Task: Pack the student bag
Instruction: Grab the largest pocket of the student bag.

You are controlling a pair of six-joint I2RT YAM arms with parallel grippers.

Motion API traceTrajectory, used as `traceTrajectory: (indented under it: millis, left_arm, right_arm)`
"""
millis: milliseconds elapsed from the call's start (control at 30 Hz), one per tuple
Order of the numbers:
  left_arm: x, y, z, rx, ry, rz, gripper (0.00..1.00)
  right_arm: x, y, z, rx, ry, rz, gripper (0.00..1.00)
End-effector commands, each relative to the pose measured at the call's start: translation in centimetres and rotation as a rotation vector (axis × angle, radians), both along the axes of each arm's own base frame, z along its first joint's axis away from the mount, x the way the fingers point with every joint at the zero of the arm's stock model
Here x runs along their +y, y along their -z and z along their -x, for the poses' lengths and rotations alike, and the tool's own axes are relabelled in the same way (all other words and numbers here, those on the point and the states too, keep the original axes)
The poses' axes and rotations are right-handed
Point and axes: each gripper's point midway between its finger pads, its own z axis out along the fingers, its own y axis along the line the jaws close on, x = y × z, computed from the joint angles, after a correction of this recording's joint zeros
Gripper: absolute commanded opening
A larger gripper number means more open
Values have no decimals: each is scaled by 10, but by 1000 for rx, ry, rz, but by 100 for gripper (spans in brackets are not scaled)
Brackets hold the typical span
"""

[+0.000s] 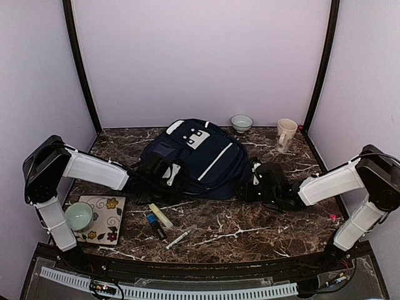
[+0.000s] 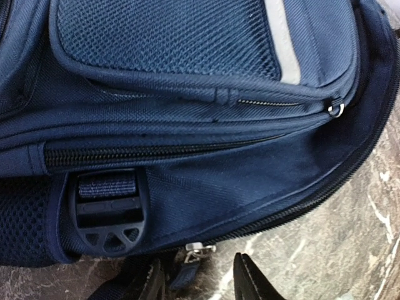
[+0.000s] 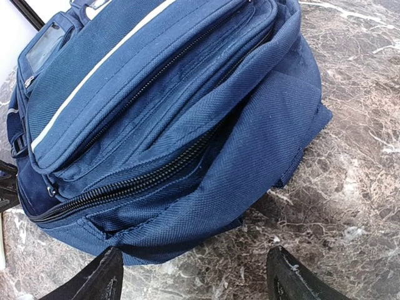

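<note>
The student bag (image 1: 199,157) is a navy backpack with white stripes, lying flat at the table's middle. My left gripper (image 1: 166,175) is at its left edge. In the left wrist view the gripper (image 2: 200,284) is open, with the main zipper's metal pull (image 2: 199,250) and its fabric tab between the fingers, not pinched. My right gripper (image 1: 249,182) is at the bag's right edge. In the right wrist view it (image 3: 194,282) is wide open and empty just short of the bag's side (image 3: 187,144), above the marble. The main zipper (image 3: 125,184) looks closed.
A yellow highlighter (image 1: 160,215), a dark marker (image 1: 155,225) and a white pen (image 1: 180,237) lie in front of the bag. A floral tile (image 1: 106,219) bears a green bowl (image 1: 79,215) at front left. A small bowl (image 1: 241,122) and a white mug (image 1: 286,134) stand at the back.
</note>
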Motion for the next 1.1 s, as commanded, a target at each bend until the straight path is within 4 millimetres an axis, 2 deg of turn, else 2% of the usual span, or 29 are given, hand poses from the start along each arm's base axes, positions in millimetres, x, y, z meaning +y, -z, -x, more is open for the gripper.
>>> traceTrajectory:
  millis: [0,133,233,367,500,533,700,867,967,1067]
  left_arm:
    - [5,7,-6,-17,3,-71,40]
    - [13,15,-8,-23,-11,-120,40]
    - [8,18,-5,-19,17,-99,39]
    - [-2,16,1,-26,71,-38,23]
    - [-2,15,0,-48,73,-28,2]
    - [-1,15,0,-51,73,-26,0]
    - [-1,10,4,-52,80,-6,0]
    - [0,6,12,-42,88,14,0]
    - [2,8,15,-39,82,13,0]
    - [3,10,17,-38,82,18,0]
  right_arm:
    - [-4,-4,-3,-13,22,-6,79]
    - [-5,-4,-3,-11,22,-4,80]
    - [-4,-5,-3,-10,21,-7,80]
    - [-5,-9,-3,-14,22,-12,80]
    - [-5,-9,-2,-10,24,-15,79]
    - [-5,-8,-1,-7,21,-15,79]
    - [-9,-11,-1,-16,30,-5,80]
    - [-22,-12,-7,-20,99,51,80]
    - [-19,-17,-6,-22,91,28,80]
    - [-14,-30,-4,-38,73,-30,81]
